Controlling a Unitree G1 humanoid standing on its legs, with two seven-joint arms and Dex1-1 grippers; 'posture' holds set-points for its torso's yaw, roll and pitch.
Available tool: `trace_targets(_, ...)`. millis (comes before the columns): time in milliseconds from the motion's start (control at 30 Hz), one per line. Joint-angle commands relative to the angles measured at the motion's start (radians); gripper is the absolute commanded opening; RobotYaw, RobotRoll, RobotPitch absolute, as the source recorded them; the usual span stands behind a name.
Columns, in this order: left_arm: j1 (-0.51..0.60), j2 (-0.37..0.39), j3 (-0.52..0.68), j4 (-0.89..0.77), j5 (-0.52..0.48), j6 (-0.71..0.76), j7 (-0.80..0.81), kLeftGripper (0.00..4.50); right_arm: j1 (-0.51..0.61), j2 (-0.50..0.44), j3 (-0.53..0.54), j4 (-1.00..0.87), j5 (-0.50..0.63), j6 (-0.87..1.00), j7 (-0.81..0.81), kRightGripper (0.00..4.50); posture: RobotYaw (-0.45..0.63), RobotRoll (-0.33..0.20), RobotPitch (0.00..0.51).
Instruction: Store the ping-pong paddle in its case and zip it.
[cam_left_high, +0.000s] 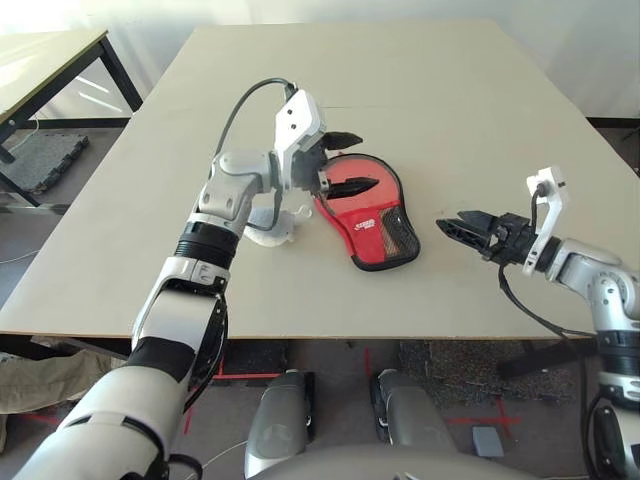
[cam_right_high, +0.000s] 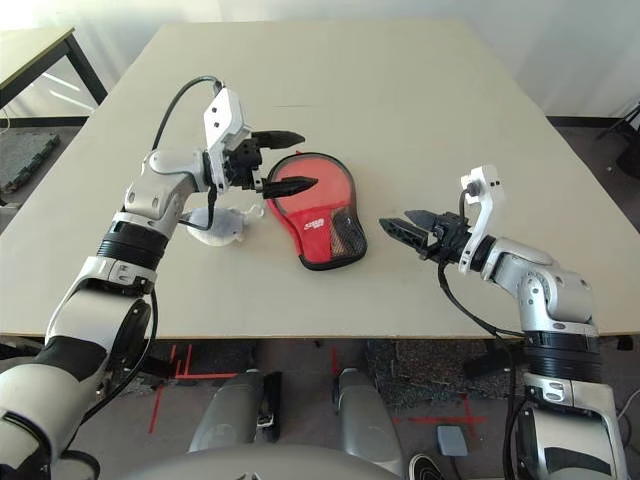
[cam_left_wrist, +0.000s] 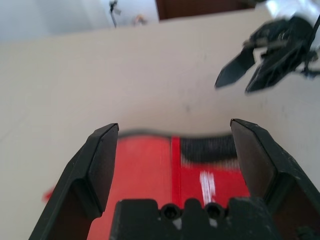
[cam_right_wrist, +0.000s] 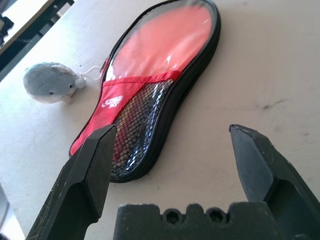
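Two hands w/ fingers spread wide, both empty. L hand (cam_right_high: 310, 161) is over the L part of the case (cam_right_high: 318, 238), near its wide rounded end, fingers pointing R across it; can't tell if they touch the fabric. R hand (cam_right_high: 396, 218) is to the R of the case, apart from it, fingertips pointing L twd its narrower end, nothing btwn them.

Case lies flat on the surface (cam_right_high: 450, 120), btwn the robot's arms, wide end away from the robot, narrow end twd it & angled a bit R. Ping-pong paddle (cam_right_high: 328, 172) is inside: its red face shows thru the clear window, so it's under/beside the L hand's fingers & well L of the R hand's tips. Mesh pocket (cam_right_high: 347, 232) is on the R side of the narrow end, closest part to the R hand; white logo (cam_right_high: 314, 224) just L of it.

Plush charm (cam_right_high: 215, 228), pale blue-grey, sits on the surface L of the case, near the L wrist, w/ its thin cord (cam_right_wrist: 93, 73) running to the case's L edge.
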Motion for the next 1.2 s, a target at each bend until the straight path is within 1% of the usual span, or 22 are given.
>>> trace_targets(33,0.066,0.088,0.000,-0.090,-0.014,0.066,-0.067,4.50,0.009,0.035,0.048,0.028,-0.004,0.002,0.007,4.46,0.15,0.000,0.094)
trace_targets(100,0.109,0.141,-0.001,-0.149,-0.029,0.113,-0.099,4.50,0.004,0.057,0.068,0.036,-0.007,0.005,0.003,4.46,0.15,0.000,0.094)
trace_targets(233,0.169,0.211,0.013,-0.224,-0.049,0.167,-0.118,4.50,-0.006,0.091,0.104,0.062,-0.020,0.007,-0.008,4.46,0.18,0.000,0.093)
trace_targets(300,0.203,0.245,0.030,-0.247,-0.056,0.182,-0.119,4.50,-0.005,0.107,0.149,0.090,-0.056,-0.010,-0.010,4.46,0.18,0.000,0.093)
trace_targets(367,0.222,0.261,0.039,-0.266,-0.064,0.195,-0.112,4.50,-0.004,0.123,0.167,0.108,-0.070,-0.019,-0.014,4.46,0.19,0.000,0.086)
trace_targets(533,0.239,0.268,0.045,-0.292,-0.071,0.211,-0.099,4.50,0.006,0.147,0.174,0.107,-0.062,-0.007,-0.011,4.46,0.19,0.000,0.082)
trace_targets(567,0.241,0.268,0.045,-0.294,-0.071,0.212,-0.097,4.50,0.007,0.152,0.170,0.106,-0.056,0.004,-0.015,4.30,0.19,0.000,0.081)
trace_targets(633,0.242,0.267,0.046,-0.296,-0.071,0.214,-0.093,4.50,0.007,0.157,0.161,0.105,-0.049,0.023,-0.025,3.82,0.19,0.000,0.082)
trace_targets(867,0.237,0.264,0.044,-0.293,-0.071,0.213,-0.086,4.50,0.006,0.169,0.153,0.094,-0.037,0.069,-0.035,1.37,0.19,0.000,0.084)
trace_targets(967,0.238,0.264,0.044,-0.291,-0.071,0.213,-0.084,4.50,0.008,0.171,0.152,0.088,-0.031,0.083,-0.038,0.22,0.19,0.000,0.085)
trace_targets(1000,0.238,0.263,0.043,-0.291,-0.071,0.213,-0.084,4.50,0.009,0.172,0.150,0.086,-0.027,0.092,-0.040,0.04,0.19,0.000,0.086)
trace_targets(1200,0.237,0.261,0.042,-0.289,-0.070,0.212,-0.081,4.50,0.016,0.177,0.133,0.084,-0.012,0.126,-0.051,0.04,0.18,0.000,0.088)
